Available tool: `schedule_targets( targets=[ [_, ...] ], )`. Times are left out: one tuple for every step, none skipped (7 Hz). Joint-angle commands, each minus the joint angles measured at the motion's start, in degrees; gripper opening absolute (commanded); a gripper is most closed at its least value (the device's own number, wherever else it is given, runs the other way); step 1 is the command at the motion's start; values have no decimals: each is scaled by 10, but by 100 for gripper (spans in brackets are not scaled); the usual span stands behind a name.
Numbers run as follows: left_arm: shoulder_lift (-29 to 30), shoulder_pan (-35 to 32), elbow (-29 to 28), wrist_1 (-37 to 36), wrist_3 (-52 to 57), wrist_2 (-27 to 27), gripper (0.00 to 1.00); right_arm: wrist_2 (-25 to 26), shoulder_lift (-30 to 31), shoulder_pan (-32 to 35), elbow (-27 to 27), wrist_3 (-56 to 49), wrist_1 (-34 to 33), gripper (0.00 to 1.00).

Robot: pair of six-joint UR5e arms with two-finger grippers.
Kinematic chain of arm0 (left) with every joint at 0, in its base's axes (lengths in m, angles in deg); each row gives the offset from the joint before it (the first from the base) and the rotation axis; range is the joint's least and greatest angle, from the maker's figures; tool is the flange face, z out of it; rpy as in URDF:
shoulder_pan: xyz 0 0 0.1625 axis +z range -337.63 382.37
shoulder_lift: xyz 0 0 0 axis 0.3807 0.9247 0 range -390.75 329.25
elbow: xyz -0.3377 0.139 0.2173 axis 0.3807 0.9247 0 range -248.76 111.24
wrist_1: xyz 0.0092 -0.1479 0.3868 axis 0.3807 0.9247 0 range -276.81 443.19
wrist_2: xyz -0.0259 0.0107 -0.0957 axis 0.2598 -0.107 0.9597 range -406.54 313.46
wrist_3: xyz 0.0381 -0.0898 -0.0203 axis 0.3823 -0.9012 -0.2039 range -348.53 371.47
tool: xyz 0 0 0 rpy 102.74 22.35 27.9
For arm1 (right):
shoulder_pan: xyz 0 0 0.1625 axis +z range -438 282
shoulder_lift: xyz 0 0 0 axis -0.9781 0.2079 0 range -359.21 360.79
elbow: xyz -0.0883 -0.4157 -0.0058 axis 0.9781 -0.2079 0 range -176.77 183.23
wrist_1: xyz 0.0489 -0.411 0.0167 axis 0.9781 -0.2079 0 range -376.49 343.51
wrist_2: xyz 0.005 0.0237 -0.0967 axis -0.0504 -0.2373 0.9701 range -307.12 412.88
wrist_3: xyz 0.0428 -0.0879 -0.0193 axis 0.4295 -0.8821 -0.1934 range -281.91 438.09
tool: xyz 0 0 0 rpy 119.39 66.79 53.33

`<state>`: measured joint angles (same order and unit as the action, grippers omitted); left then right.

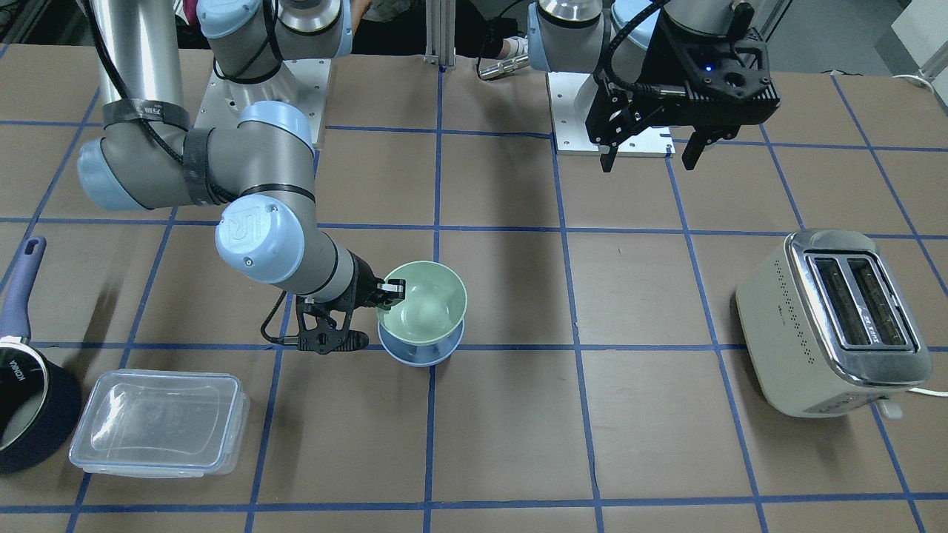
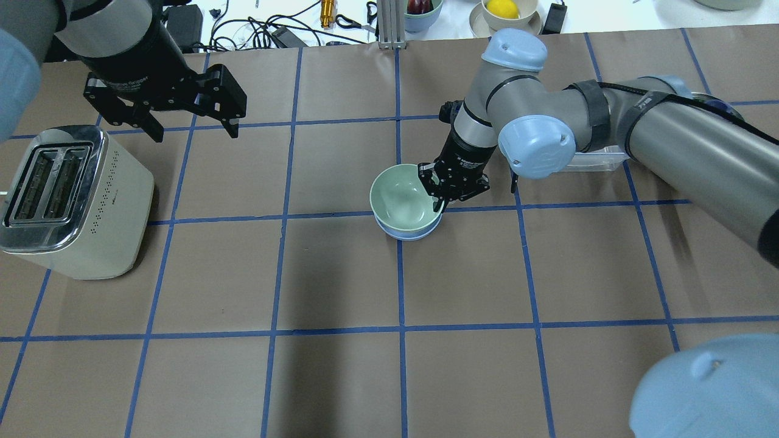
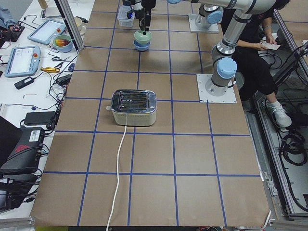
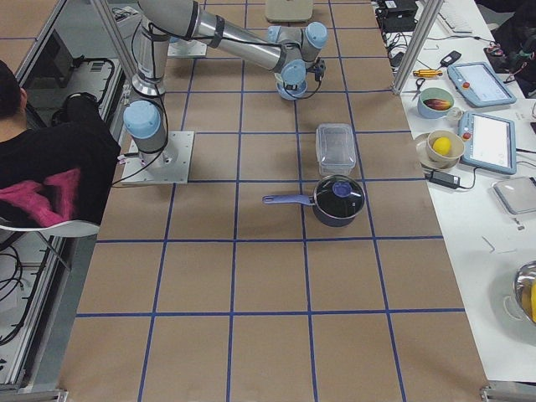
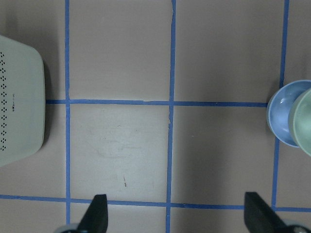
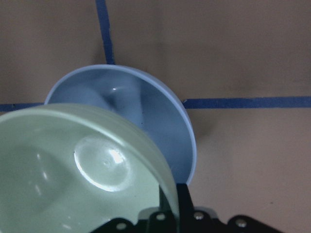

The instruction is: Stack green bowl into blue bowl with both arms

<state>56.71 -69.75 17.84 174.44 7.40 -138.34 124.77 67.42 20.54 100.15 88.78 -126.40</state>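
Note:
My right gripper (image 1: 392,290) is shut on the rim of the green bowl (image 1: 422,300). It holds the bowl slightly tilted, just over the blue bowl (image 1: 421,354), which stands on the table near its middle. In the overhead view the green bowl (image 2: 401,198) covers most of the blue bowl (image 2: 415,233), with the right gripper (image 2: 439,198) at its right rim. The right wrist view shows the green bowl (image 6: 73,170) above the blue bowl (image 6: 160,111); I cannot tell if they touch. My left gripper (image 2: 195,132) is open and empty, high above the table, far from the bowls.
A cream toaster (image 2: 67,194) stands on my left side below the left gripper. A clear lidded container (image 1: 159,422) and a dark navy saucepan (image 1: 29,392) sit on my right side. Blue tape lines grid the brown table.

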Motion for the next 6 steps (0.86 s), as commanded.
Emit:
schedule_targets(
  targets=[
    [-1,8,0,-5,6,5,100,8,-11,2,2,5,-25,79],
    [5,12,-5,-9,6,6,100,10,-9,2,-1,0,-23,100],
    [5,12,-5,-11,7,4,100,11,-6,-4,-5,-1,-21,100],
    [1,12,3,-11,7,-20,100,36,7,-11,-30,-4,-7,100],
    [5,12,0,-11,7,-28,100,65,33,-24,-74,-8,72,100],
    [5,13,0,-11,7,-26,100,93,72,-46,-99,-26,112,100]
  ],
)
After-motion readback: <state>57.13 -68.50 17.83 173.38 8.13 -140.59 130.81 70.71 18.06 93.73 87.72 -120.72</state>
